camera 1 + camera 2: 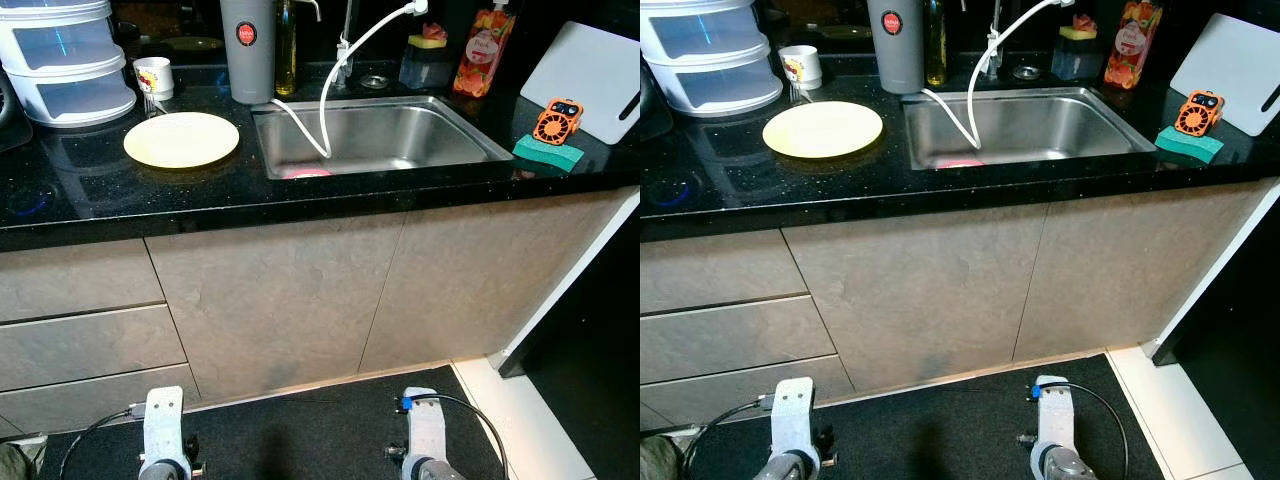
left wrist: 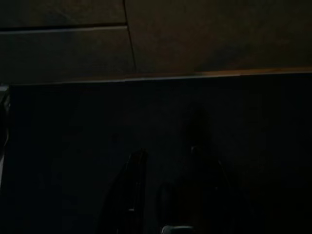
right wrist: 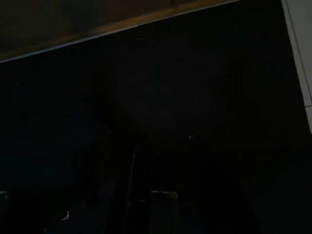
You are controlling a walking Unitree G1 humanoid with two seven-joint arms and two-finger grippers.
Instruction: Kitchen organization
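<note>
A black counter [image 1: 100, 195] runs across in front of me with a steel sink [image 1: 445, 130] set into it. A pale yellow plate [image 1: 181, 138] lies on the counter left of the sink. Something pink [image 1: 307, 173] lies at the sink's near edge, and a white hose [image 1: 324, 110] hangs into the basin. A green sponge [image 1: 548, 152] with an orange gadget [image 1: 558, 121] behind it sits to the right of the sink. My left arm [image 1: 163, 440] and right arm [image 1: 428, 440] hang idle near the floor. The left gripper [image 2: 165, 195] and right gripper [image 3: 146, 195] are over a dark mat.
Stacked clear containers [image 1: 65, 60] and a white cup [image 1: 153, 76] stand back left. A grey canister [image 1: 247, 50], an oil bottle [image 1: 286, 50] and a soap bottle [image 1: 484, 50] line the back. A white cutting board [image 1: 595, 75] leans at the right. Beige drawers [image 1: 80, 340] and cabinet doors [image 1: 290, 300] are below.
</note>
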